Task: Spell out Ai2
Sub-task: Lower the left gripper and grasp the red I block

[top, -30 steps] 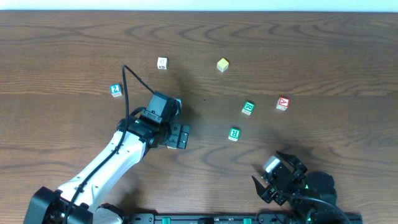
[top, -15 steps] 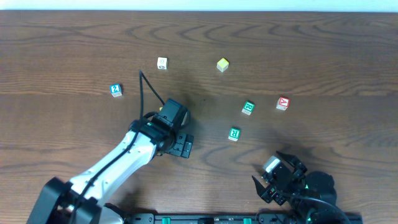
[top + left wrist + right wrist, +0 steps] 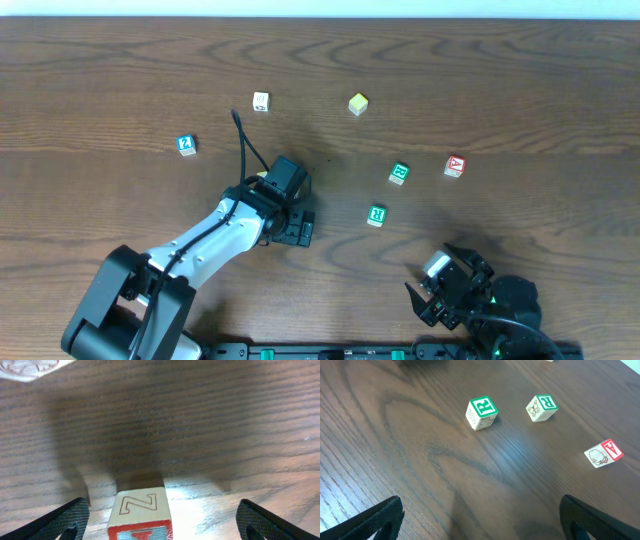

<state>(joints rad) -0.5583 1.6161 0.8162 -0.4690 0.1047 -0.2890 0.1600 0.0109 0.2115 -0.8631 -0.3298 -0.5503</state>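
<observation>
Shift: left gripper lowered, down to Z-topped cube.
Left jaws: spread wide, Z-topped cube loose between.
Right gripper: spread wide, over bare table.

The dark brown wooden bench shows bold grain under a smooth, semi-gloss coat that throws back pale patches of light. The small pale wooden cube with a red-outlined "Z" on top looks smooth and matt, its markings printed flat. The black fingers of the left tool look like matt plastic with a fine cross-hatched texture. The small white cube with a red "A" has a smooth, faintly satin face.
</observation>
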